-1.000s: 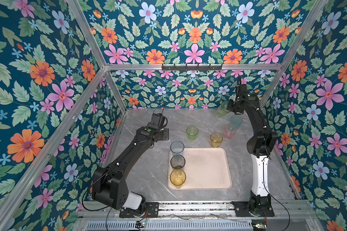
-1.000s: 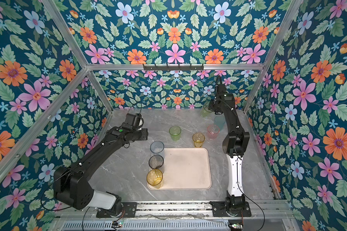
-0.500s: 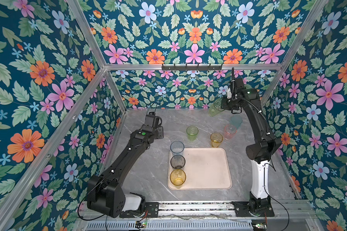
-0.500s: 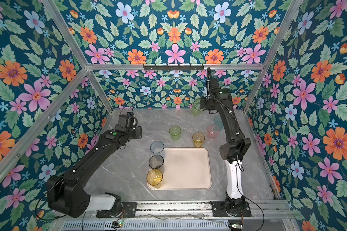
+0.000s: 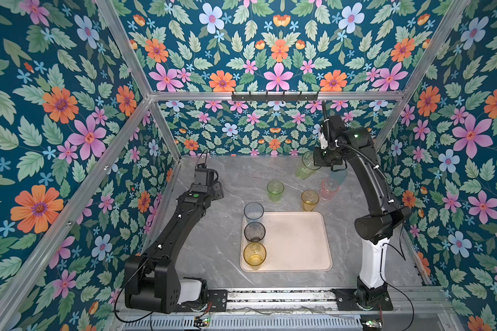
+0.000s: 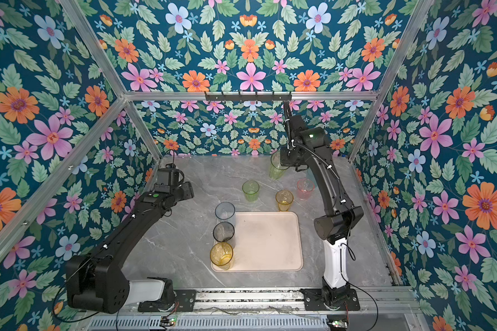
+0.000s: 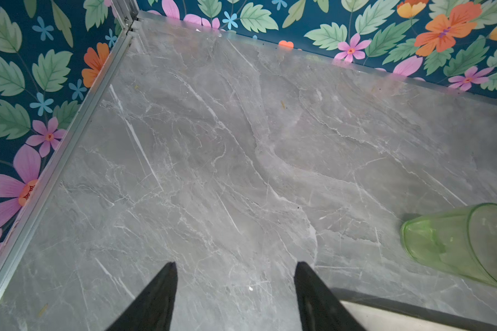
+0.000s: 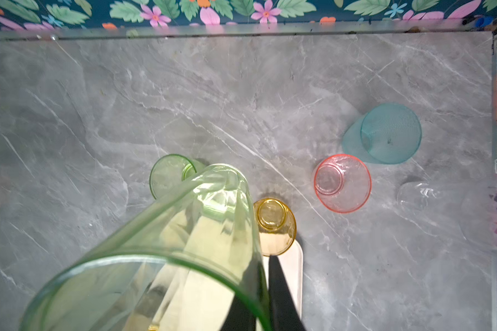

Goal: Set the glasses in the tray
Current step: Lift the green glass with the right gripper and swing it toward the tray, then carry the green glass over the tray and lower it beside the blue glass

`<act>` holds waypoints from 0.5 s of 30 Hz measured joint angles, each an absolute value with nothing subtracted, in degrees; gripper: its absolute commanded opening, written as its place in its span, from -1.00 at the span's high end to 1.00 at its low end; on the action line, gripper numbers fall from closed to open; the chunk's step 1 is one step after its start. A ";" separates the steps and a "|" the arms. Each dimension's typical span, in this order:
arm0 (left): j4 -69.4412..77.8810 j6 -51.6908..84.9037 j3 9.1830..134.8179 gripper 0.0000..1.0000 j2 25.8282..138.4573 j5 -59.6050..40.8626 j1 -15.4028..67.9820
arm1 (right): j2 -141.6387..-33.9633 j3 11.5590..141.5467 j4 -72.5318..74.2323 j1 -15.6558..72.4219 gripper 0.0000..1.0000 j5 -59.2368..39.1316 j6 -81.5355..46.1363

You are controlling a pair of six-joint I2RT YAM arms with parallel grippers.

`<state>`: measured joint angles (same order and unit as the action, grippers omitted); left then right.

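The beige-pink tray (image 5: 296,243) (image 6: 270,243) lies at the table's front middle. Along its left side stand a blue glass (image 5: 253,211), a smoke grey glass (image 5: 254,231) and an amber glass (image 5: 254,255). My right gripper (image 8: 263,275) (image 5: 319,164) is shut on the rim of a tall pale green glass (image 8: 167,249) (image 5: 306,167), which hangs tilted above the back of the table. Below it stand a short green glass (image 5: 275,190) (image 7: 456,246), a yellow glass (image 5: 310,199) and a pink glass (image 5: 329,188). My left gripper (image 7: 235,265) is open over bare table.
A teal glass (image 8: 385,134) and a clear glass (image 8: 442,206) stand near the right wall, to the right of the pink one. Floral walls with aluminium rails (image 7: 55,160) close in the grey marble table (image 5: 213,246). A hook rail (image 5: 274,96) runs along the back wall.
My right gripper has carried the tall pale green glass leftward and a little nearer the front. My left arm has drawn back toward the left wall, its jaws opening wider.
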<state>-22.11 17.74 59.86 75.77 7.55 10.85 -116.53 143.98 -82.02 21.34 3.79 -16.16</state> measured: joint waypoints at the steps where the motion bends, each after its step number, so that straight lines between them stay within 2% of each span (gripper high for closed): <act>1: -21.89 17.89 59.57 -0.38 75.50 7.57 10.72 | -116.05 142.85 -82.37 22.04 1.00 3.81 -16.19; 15: -21.47 17.98 58.46 -0.41 73.95 7.40 10.46 | -105.97 119.04 -77.69 32.42 1.00 6.63 -21.26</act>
<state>-21.47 17.98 58.46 73.95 7.40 10.46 -105.97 119.04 -77.69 32.42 6.63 -21.26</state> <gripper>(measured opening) 0.706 0.082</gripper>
